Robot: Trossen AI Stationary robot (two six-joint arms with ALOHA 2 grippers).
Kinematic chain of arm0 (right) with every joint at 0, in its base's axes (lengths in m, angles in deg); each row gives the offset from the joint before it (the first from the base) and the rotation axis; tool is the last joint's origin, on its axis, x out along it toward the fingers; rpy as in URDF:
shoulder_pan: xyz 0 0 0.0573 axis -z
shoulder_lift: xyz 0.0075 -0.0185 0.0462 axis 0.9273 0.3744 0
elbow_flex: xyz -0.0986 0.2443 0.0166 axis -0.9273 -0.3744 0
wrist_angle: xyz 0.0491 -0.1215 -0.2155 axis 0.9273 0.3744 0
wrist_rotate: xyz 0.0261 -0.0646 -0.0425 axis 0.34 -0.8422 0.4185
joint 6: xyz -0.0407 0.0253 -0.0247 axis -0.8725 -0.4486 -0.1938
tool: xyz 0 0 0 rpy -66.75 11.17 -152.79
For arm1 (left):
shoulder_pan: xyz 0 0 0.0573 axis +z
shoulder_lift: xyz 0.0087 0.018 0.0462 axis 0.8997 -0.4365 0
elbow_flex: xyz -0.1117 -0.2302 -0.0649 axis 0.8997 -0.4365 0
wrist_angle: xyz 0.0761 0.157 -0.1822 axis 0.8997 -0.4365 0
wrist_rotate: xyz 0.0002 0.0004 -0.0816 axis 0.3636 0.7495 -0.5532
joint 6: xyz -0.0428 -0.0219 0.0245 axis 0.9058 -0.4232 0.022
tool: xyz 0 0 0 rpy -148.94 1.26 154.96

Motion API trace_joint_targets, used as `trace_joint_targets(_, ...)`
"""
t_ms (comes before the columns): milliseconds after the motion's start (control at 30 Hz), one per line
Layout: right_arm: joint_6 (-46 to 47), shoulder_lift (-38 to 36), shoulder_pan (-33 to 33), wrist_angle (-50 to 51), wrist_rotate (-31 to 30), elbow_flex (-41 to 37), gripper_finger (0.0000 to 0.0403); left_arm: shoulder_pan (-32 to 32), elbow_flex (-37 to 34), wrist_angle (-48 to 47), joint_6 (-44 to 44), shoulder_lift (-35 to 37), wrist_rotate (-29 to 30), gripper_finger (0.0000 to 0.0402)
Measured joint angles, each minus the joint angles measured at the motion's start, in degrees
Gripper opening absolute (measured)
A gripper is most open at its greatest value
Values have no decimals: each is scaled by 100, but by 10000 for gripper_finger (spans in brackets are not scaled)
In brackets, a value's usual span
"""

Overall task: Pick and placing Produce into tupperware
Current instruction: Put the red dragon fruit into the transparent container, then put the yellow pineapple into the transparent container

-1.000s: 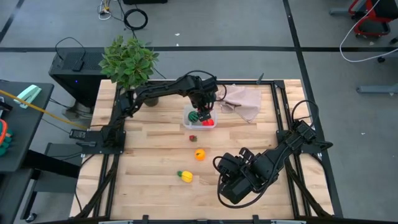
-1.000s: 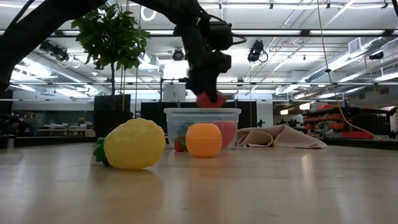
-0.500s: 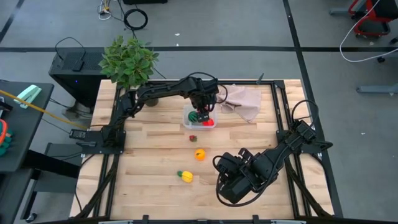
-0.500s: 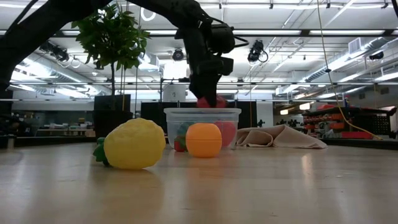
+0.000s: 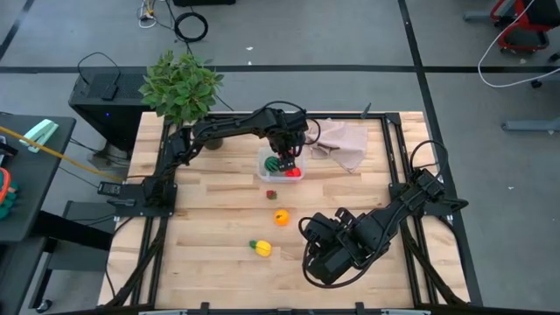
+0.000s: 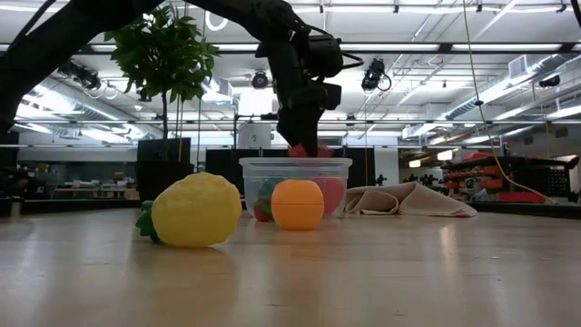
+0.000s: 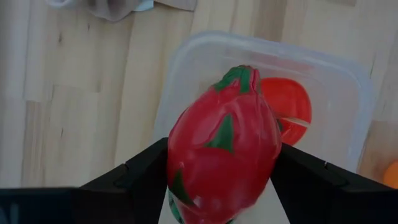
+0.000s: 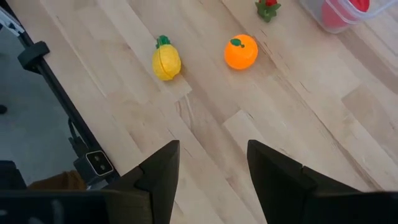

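Wood-plank tabletop [image 5: 219,219] on a grey floor, leafy potted plant [image 5: 179,86] at the far left corner, beige-pink cloth [image 5: 343,143] near the far edge. Left hand [image 5: 287,157] hangs over the clear tupperware [image 5: 265,166], fingers [image 7: 140,180] spread around a red dragon fruit toy with green scales [image 7: 222,162], which sits between them right above the box; low view shows it at rim level. Inside the tupperware: a red tomato-like piece [image 7: 287,112] and a green item [image 5: 274,163]. Small red strawberry-like piece [image 5: 271,194] lies just in front of the box, orange [image 5: 281,218] nearer still, yellow lemon-like fruit with green leaves [image 5: 262,248] nearest the front edge, all apart from each other. Right hand [image 5: 317,262] waits high near the front edge, beside the lemon, fingers [image 8: 158,174] parted and holding nothing.
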Motion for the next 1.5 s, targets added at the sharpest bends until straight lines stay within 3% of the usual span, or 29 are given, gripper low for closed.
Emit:
trace_joint_targets(400,2,0,-3,4,2,0,195,-25,3,-66,61,8,-5,283)
trace_joint_targets(700,4,0,-5,136,46,0,195,-328,127,-1253,-31,357,-16,275)
trace_joint_targets(867,2,0,-79,218,66,0,195,-619,123,-1697,708,653,-83,274)
trace_joint_targets(1000,2,0,-135,229,60,0,195,-1099,113,-1500,1460,928,-90,274)
trace_joint_targets(1233,-36,1,-316,221,20,0,195,-2114,108,-1453,2686,1255,673,271)
trace_joint_targets(1500,-48,2,-556,229,-129,0,195,-3221,109,-1611,3909,1290,812,247)
